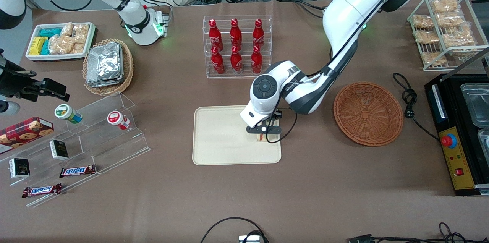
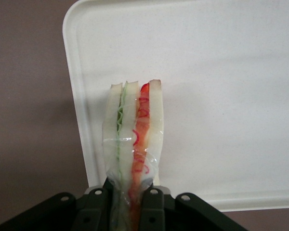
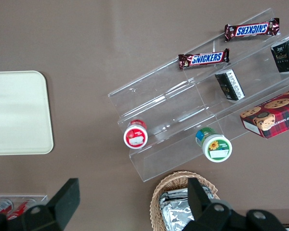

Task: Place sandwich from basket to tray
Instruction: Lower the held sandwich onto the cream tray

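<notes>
Claw (image 1: 263, 135) pinched sandwich (image 2: 133, 139) upright | tray (image 2: 221, 72) right beneath me, basket (image 1: 368, 113) well aside, empty | best: lower until bread touched, release gently, lift straight.

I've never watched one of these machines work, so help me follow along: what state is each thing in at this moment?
sandwich: wrapped in clear film, held upright above the tray.
gripper: over the tray's side nearest the basket, fingers shut on the sandwich.
tray: flat on the table, bare apart from the sandwich held above it.
basket: empty.
cola bottles: six, upright and capped in their clear rack.
</notes>
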